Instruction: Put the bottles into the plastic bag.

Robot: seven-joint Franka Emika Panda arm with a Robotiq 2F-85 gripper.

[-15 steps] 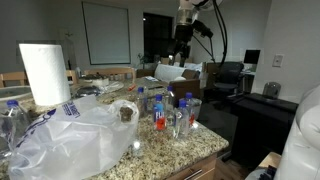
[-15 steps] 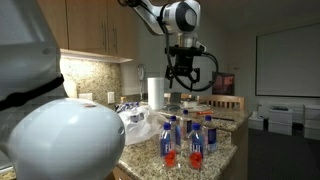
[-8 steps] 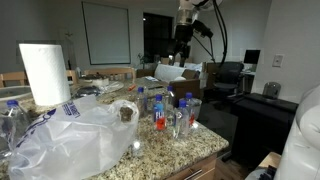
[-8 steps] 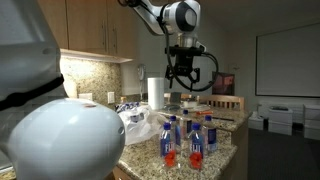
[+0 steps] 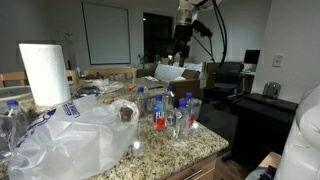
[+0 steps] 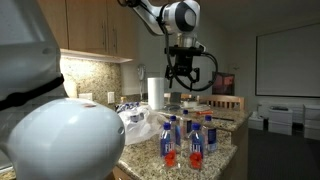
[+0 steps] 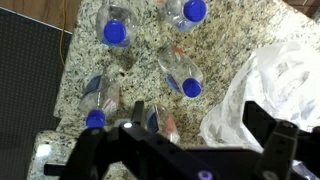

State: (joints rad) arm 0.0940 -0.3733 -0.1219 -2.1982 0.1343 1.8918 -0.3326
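Observation:
Several clear bottles with blue caps stand grouped on the granite counter [image 5: 190, 150], seen in both exterior views [image 5: 160, 113] [image 6: 197, 143] and from above in the wrist view [image 7: 186, 80]. The whitish plastic bag [image 5: 85, 135] lies crumpled beside them, also visible in an exterior view [image 6: 138, 125] and at the right of the wrist view [image 7: 275, 85]. My gripper [image 5: 181, 50] [image 6: 181, 82] hangs high above the bottles, open and empty. In the wrist view the gripper [image 7: 200, 115] looks down on the bottles and the bag's edge.
A tall white paper-towel roll [image 5: 45, 73] [image 6: 155, 92] stands behind the bag. More bottles [image 5: 12, 115] sit at the far left. The counter's edge drops off just past the bottles [image 5: 215, 150]. A dark floor mat [image 7: 30, 70] lies beyond the counter.

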